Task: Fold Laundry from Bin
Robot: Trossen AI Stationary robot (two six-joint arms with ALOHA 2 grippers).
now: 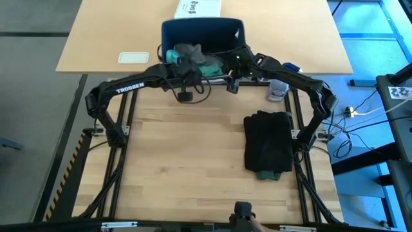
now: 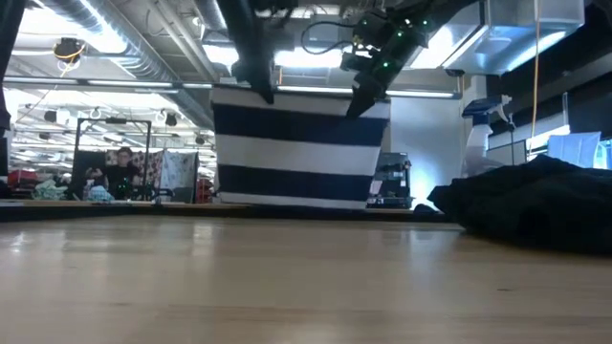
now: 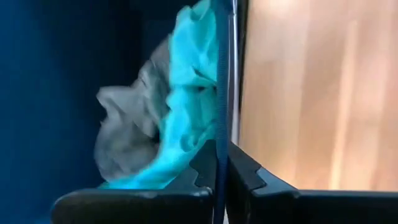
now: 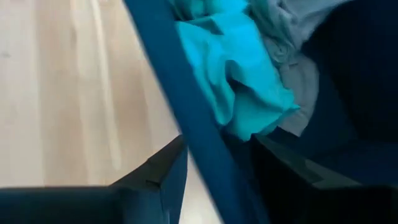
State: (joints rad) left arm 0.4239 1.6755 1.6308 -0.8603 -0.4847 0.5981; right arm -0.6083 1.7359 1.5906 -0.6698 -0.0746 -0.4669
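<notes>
The navy bin [image 1: 199, 33] with white stripes [image 2: 301, 143] stands at the table's far middle. Grey [image 1: 187, 53] and teal [image 1: 209, 64] laundry lies heaped inside against its near wall. My left gripper [image 1: 187, 66] is shut on the bin's near rim, beside the teal piece [image 3: 186, 93] and the grey piece [image 3: 124, 137]. My right gripper [image 1: 235, 64] is open. One finger [image 4: 165, 177] is outside the near wall [image 4: 205, 137] and the other [image 4: 298, 177] is inside, next to the teal cloth [image 4: 242, 74]. A folded black garment [image 1: 268, 145] lies on an olive-green piece [image 1: 267, 174] at the right. My left gripper pinches the top rim of the bin's near wall [image 3: 222, 124] between its two fingers, one finger inside the bin and one outside. The fingers come from above, slanting down toward the right. The bin's base rests on the table.
A white printed box [image 1: 198, 8] stands behind the bin. A pale card [image 1: 134, 58] lies at the far left. A clear cup [image 1: 278, 89] sits right of the bin by the right arm. Bare wood [image 1: 187, 148] spans the near left and middle.
</notes>
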